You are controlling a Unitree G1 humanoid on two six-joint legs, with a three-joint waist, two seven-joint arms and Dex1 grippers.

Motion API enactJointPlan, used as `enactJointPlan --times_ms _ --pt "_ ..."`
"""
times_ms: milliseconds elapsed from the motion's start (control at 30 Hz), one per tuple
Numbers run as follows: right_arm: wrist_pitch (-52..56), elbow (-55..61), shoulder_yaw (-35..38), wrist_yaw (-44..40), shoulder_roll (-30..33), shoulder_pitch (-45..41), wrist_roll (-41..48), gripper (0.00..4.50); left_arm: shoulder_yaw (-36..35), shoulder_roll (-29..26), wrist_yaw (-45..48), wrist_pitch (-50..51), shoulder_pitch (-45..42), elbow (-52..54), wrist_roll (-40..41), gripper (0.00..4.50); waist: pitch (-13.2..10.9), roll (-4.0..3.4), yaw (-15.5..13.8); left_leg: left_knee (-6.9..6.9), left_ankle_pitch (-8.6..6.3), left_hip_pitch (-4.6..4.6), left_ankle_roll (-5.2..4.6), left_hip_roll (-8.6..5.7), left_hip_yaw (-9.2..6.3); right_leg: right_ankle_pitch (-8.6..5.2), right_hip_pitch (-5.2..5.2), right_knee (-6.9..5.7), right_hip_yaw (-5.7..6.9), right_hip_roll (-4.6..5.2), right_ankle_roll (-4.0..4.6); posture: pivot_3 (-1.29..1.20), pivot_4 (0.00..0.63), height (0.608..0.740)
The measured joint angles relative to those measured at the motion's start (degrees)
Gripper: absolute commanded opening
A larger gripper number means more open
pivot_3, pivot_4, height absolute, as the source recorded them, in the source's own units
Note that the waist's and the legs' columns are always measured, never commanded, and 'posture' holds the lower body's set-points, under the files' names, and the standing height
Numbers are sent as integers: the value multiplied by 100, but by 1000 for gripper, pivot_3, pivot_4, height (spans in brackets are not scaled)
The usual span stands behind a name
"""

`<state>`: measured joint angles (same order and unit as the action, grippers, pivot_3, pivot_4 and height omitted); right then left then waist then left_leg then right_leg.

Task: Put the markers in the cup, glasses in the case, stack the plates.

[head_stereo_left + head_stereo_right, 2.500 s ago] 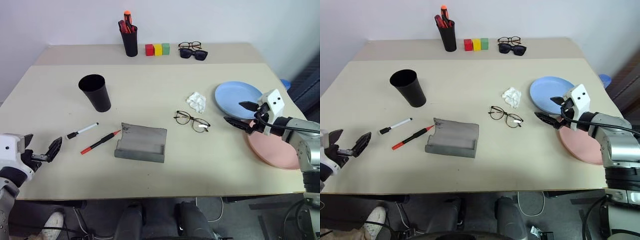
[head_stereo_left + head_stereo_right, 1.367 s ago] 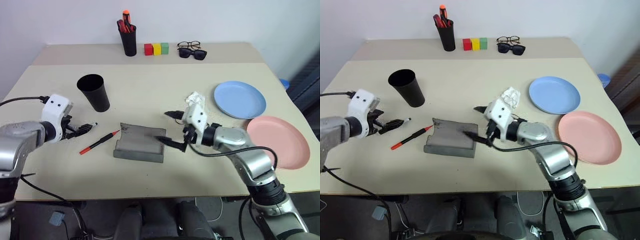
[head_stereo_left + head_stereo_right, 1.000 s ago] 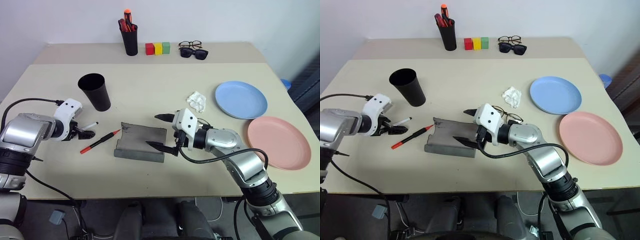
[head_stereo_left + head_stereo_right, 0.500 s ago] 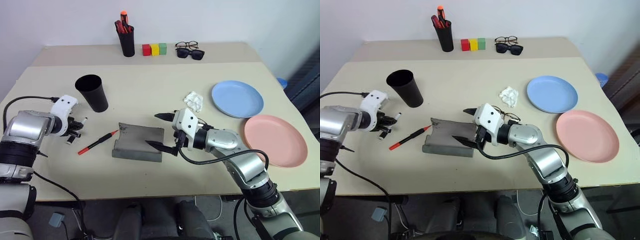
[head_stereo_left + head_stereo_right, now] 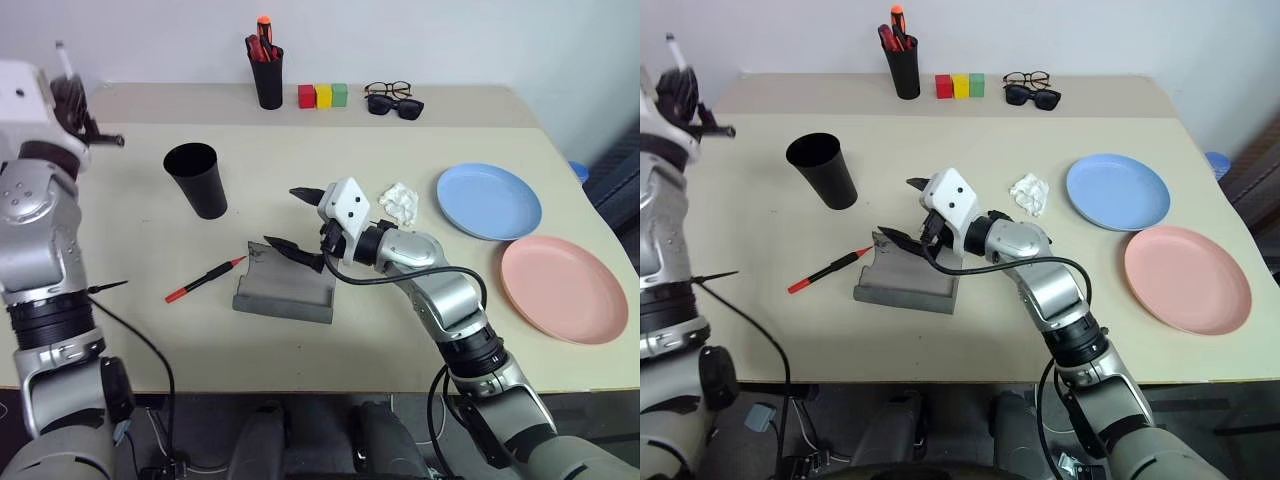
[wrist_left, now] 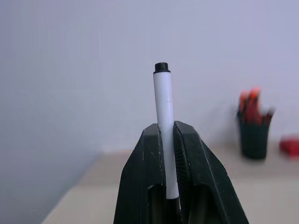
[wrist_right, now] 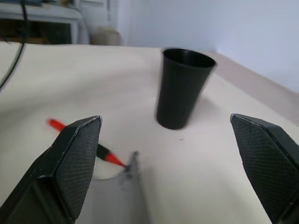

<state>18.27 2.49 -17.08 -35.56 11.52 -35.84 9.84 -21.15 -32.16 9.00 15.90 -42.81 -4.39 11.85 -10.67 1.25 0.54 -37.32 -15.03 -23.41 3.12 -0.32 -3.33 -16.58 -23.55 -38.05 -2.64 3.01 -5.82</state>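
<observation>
Left end effector (image 6: 169, 154) clenches the white marker (image 6: 164, 126) aloft; right end effector (image 5: 300, 220) spreads wide over the grey case (image 5: 285, 290).

Matt black plastic cup (image 5: 197, 180), cloth-like grey case (image 5: 285, 290)

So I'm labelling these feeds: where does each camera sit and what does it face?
Left and right eye: on the head, looking down over the table; both arms show.
Left wrist: on the raised left hand, facing the wall; fingers pinch the white marker.
Right wrist: on the open right hand, facing the cup and red marker.
Shared: the cup.
</observation>
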Motion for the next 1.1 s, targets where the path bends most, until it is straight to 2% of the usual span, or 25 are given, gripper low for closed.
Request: enactJointPlan --times_ms 200,333,567,667,767,967,1100 --pt "11 -531 375 607 -642 -502 -41 4500 700 668 -95 -943 -61 -1016 -408 110 0 -1 105 9 3 0 5 15 5 0 -22 -15 -6 -24 1 0 150 740" --pt "39 -523 443 708 -707 -502 -21 4500 717 848 -282 -1434 66 -1513 -514 110 0 -1 162 9 3 -4 4 14 6 0 -22 -13 -6 -19 1 0 150 740" --pt "173 -477 440 754 -701 -348 -34 4500 669 971 -389 -1669 373 -1538 -502 110 0 -1 184 7 3 -4 4 13 5 0 -21 -16 -6 -19 1 0 150 740" --pt "179 -469 440 759 -702 -349 -51 4500 670 1019 -390 -1673 498 -1540 -497 1220 0 -1 186 7 3 -3 4 14 4 0 -21 -16 -6 -21 1 0 150 740" --pt "178 -470 440 756 -711 -359 -59 4500 670 1031 -413 -1673 498 -1517 -498 2611 0 -1 186 7 3 -3 4 13 4 0 -21 -15 -6 -20 1 0 150 740" --pt "174 -471 434 699 -716 -374 -61 4500 633 1036 -446 -1653 615 -1201 -431 2611 0 -1 190 7 3 -3 4 14 4 0 -21 -15 -6 -20 1 0 150 740" --pt "158 -470 433 630 -629 -378 -73 4500 546 686 185 -1162 909 -171 221 2611 0 -1 216 11 3 -4 4 17 5 0 -23 -15 -7 -22 1 0 150 740"
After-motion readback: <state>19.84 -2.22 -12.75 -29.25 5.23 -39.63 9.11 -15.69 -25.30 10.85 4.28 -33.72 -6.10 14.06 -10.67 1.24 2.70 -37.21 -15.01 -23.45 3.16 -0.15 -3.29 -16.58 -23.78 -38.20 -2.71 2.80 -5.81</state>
